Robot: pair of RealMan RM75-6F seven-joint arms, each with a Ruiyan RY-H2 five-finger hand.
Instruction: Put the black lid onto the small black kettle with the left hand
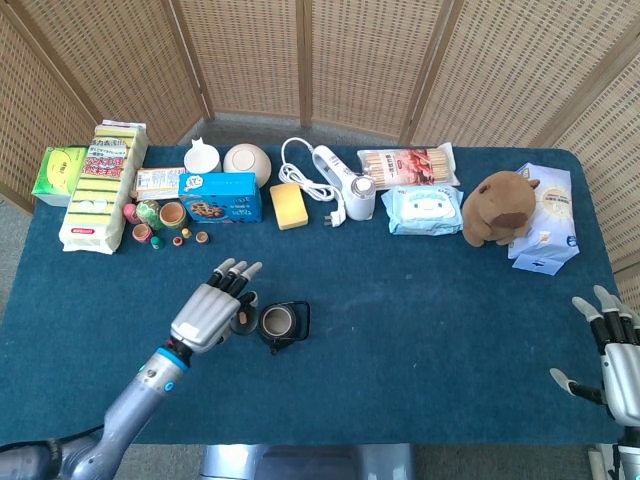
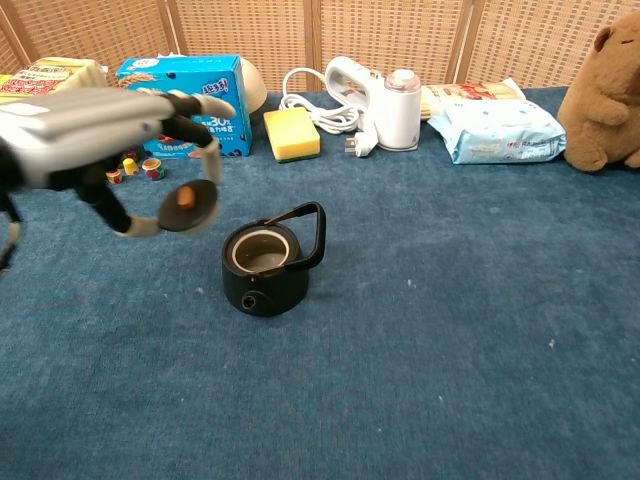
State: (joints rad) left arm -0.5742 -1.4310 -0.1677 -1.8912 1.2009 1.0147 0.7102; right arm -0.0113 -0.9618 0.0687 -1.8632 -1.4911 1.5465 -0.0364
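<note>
A small round black kettle (image 2: 264,268) with its loop handle tipped to the right sits open on the blue felt table (image 2: 450,330). Just left of the kettle, raised off the table, the silver left hand (image 2: 95,135) pinches the flat black lid (image 2: 188,207) with its brown knob. Far right of the kettle, the right hand (image 1: 612,360) rests with fingers spread, holding nothing.

The lid (image 2: 188,205), pinched in the left hand (image 2: 95,135), hangs just left of the open kettle (image 2: 265,266) at mid-table, with the biscuit box (image 2: 183,104) and sponge (image 2: 292,135) behind them.
</note>
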